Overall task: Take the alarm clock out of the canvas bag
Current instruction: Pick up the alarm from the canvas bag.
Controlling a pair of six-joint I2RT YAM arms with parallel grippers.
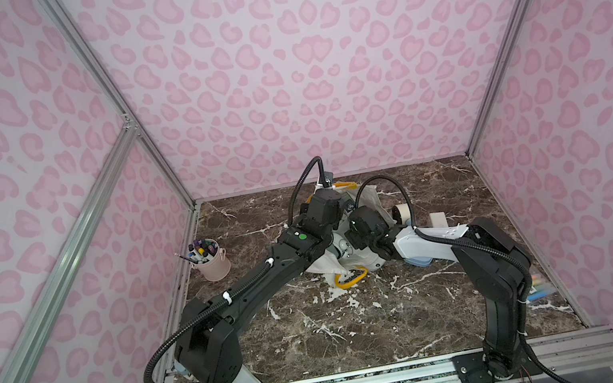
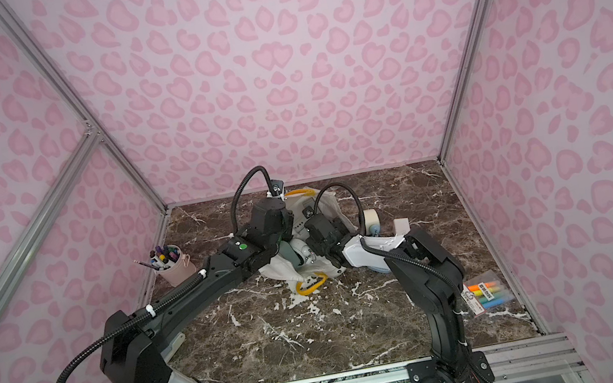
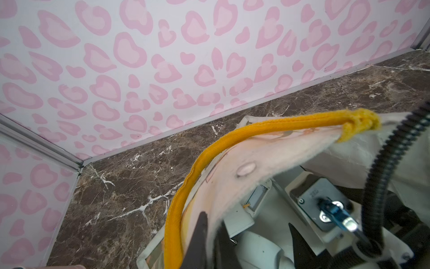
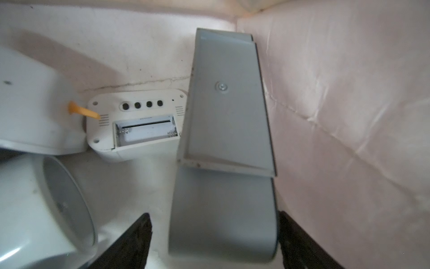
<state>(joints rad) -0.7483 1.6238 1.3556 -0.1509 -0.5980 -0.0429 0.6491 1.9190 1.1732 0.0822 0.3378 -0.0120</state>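
Left gripper (image 3: 213,235) pinches the off-white canvas bag's (image 3: 256,149) rim, holding its mouth open. Right gripper (image 4: 215,217) reaches inside, jaws wide, straddling the grey wedge-shaped block, apparently unclamped.

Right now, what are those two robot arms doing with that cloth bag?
They are working together on the canvas bag. The left gripper is shut on the bag's rim beside the yellow strap, holding the mouth open. The right gripper has reached inside, its jaws open on either side of a grey block. A white clock lies next to it, back showing, with an empty battery slot. Both are down in the bag, not out yet.
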